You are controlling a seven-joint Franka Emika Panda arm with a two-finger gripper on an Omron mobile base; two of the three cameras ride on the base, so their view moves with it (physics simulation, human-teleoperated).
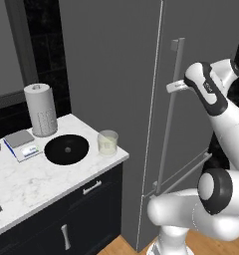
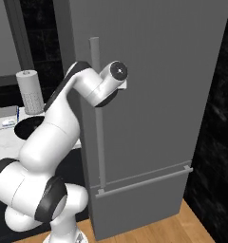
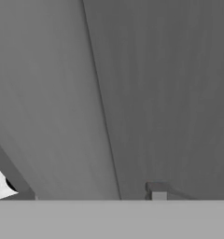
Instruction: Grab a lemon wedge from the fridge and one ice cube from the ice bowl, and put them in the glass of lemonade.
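The fridge [image 1: 116,99] stands with its doors shut, so the lemon wedge is hidden. My gripper [image 1: 175,87] is at the upper part of the long vertical bar handle [image 1: 167,144], with a pale finger reaching across the bar. How wide the jaws stand cannot be made out. In the right base view my wrist covers the gripper at the handle [image 2: 99,133]. On the counter left of the fridge sit the black ice bowl [image 1: 66,149] and the glass of lemonade [image 1: 107,142]. The bowl's contents are too small to tell. The hand view faces the grey fridge door [image 3: 156,93] up close.
A white paper-towel roll [image 1: 40,109] and a small kitchen scale [image 1: 22,144] stand behind the bowl on the marble counter [image 1: 37,184]. Dark drawers lie under the counter. A horizontal handle [image 2: 144,181] crosses the fridge's lower drawer. Wooden floor lies in front.
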